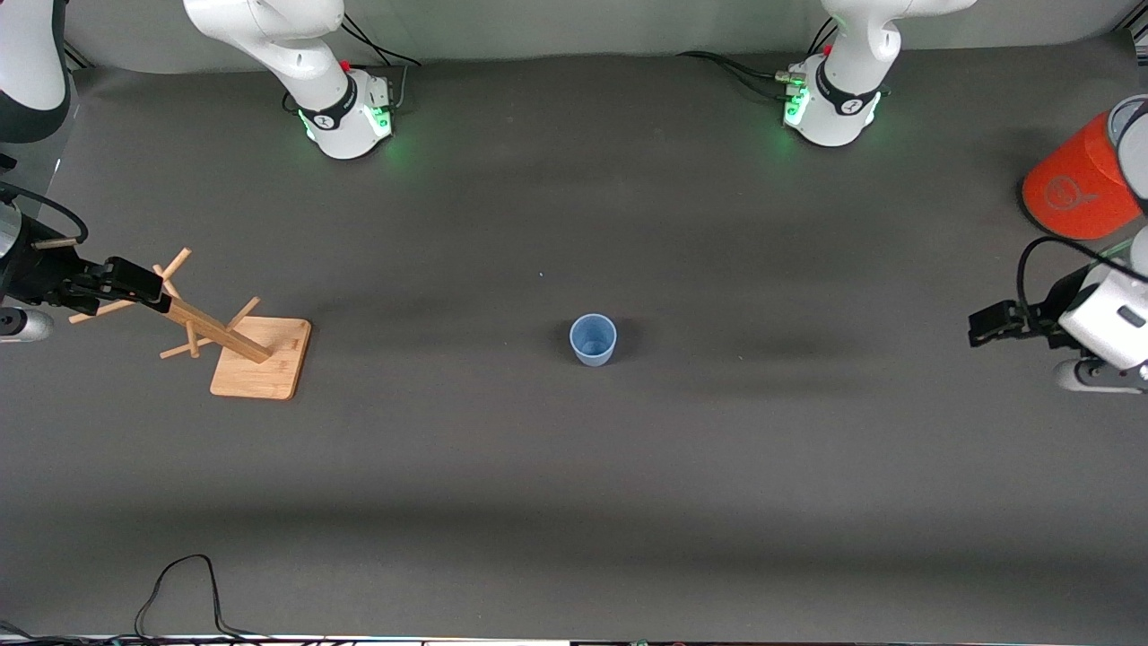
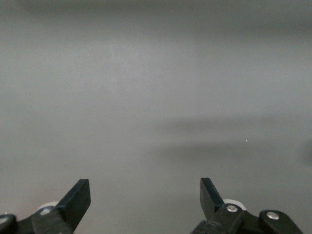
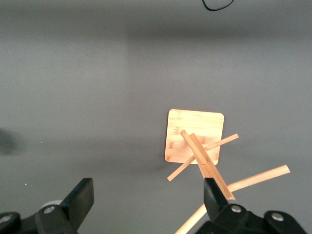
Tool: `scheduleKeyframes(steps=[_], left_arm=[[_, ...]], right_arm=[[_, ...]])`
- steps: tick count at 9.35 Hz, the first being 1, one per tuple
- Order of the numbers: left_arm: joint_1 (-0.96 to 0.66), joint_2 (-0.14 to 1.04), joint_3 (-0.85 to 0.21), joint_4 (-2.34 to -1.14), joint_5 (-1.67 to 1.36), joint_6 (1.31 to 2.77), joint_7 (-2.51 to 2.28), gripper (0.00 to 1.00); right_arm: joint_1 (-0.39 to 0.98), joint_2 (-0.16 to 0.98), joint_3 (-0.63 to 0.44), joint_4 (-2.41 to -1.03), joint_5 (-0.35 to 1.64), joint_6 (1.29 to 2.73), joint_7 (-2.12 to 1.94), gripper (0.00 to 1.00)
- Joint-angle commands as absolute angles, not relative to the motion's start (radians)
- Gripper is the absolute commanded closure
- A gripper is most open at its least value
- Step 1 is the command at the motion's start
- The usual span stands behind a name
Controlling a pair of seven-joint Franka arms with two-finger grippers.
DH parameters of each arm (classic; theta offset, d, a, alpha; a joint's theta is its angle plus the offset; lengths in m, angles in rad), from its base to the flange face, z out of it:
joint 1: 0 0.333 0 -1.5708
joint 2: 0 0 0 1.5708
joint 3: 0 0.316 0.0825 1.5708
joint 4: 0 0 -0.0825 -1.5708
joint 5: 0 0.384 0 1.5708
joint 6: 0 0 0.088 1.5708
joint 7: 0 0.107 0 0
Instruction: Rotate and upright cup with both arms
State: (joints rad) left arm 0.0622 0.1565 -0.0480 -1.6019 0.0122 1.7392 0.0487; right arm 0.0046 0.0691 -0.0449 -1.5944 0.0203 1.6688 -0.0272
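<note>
The cup (image 1: 593,339) stands upright mid-tabletop (image 1: 574,467), mouth up. The right pincer (image 3: 146,195) hangs wide and empty over the wooden peg rack (image 1: 235,339) — the left pincer (image 2: 145,195), wide too, hovers near the orange can (image 1: 1076,184).

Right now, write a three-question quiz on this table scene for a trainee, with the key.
1. True or false: the cup stands with its open mouth up.
2. What does the right gripper hang over? A) the peg rack B) the orange can C) the cup
3. Fill in: both the right gripper and the left gripper have their fingers ____ and hold nothing.

Key
1. True; its blue inside shows from above.
2. A; the right wrist view shows the rack's pegs and base under its fingers.
3. Open; the left one is over bare table at the left arm's end.
</note>
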Motion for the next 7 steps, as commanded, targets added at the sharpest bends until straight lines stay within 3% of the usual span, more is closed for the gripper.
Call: scheduleKeyframes(steps=[1, 4, 7], left_arm=[[0.049, -0.03, -0.048, -1.79, 0.003, 1.773, 0.048, 0.0], [-0.101, -0.029, 0.109, -1.766, 0.015, 1.724, 0.048, 0.0], [-0.091, -0.018, 0.11, -1.727, 0.015, 1.72, 0.046, 0.0]], right_arm=[[0.008, 0.061, -0.048, -1.595, 0.011, 1.678, -0.049, 0.0], [0.008, 0.061, -0.048, -1.595, 0.012, 1.677, -0.049, 0.0], [0.008, 0.06, -0.048, -1.595, 0.011, 1.677, -0.049, 0.0]])
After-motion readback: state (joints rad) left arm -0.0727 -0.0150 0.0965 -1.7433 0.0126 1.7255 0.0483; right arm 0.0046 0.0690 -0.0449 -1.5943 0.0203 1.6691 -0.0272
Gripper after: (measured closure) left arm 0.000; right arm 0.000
